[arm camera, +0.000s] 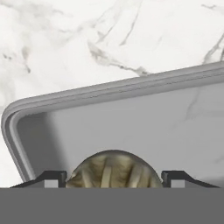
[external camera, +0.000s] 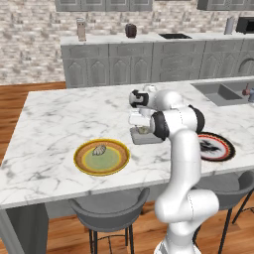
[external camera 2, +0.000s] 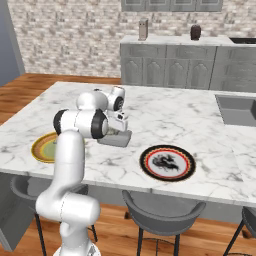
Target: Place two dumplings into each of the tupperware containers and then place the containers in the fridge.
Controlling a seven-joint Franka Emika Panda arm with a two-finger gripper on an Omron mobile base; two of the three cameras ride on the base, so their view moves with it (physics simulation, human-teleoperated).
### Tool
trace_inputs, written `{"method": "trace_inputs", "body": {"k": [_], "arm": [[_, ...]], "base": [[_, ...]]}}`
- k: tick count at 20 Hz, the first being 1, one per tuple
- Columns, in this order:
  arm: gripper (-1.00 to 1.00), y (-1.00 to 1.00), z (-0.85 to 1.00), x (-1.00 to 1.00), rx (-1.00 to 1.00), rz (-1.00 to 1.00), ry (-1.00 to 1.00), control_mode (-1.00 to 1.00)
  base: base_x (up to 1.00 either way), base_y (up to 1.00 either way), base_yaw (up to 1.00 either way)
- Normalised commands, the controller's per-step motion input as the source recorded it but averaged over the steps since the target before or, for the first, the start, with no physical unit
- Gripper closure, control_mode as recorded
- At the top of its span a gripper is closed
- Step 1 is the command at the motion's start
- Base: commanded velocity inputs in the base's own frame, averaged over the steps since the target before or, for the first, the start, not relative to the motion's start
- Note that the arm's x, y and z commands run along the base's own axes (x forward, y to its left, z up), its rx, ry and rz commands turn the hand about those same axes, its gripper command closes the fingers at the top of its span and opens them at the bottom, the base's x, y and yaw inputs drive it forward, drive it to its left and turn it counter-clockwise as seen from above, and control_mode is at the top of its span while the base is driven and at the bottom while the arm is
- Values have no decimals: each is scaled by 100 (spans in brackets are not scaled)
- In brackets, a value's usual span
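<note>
My gripper hangs just over a grey tupperware container, close to one of its rounded corners. A pale crimped dumpling fills the gap between the two finger tips, and the jaws are shut on it. From the left base view the gripper points down at the same container in the middle of the marble island, with the dumpling at rim height. Another dumpling lies on the round yellow plate. The right base view shows the gripper above the container.
A black-and-red rimmed plate sits to the right of the arm near the island's front edge. A sink is sunk into the island's far right. Stools stand under the front edge. Grey cupboards line the back wall.
</note>
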Motion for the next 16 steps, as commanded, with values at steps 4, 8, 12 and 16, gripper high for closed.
{"method": "trace_inputs", "body": {"k": [4,8,12,16], "arm": [[100,1,0,-40,0,0,0,-100],[100,4,0,-28,0,0,0,-100],[100,0,0,-2,0,0,-1,-100],[100,1,0,0,0,0,-5,-100]], "base": [[0,0,0],[0,0,0],[0,0,0],[0,0,0]]}}
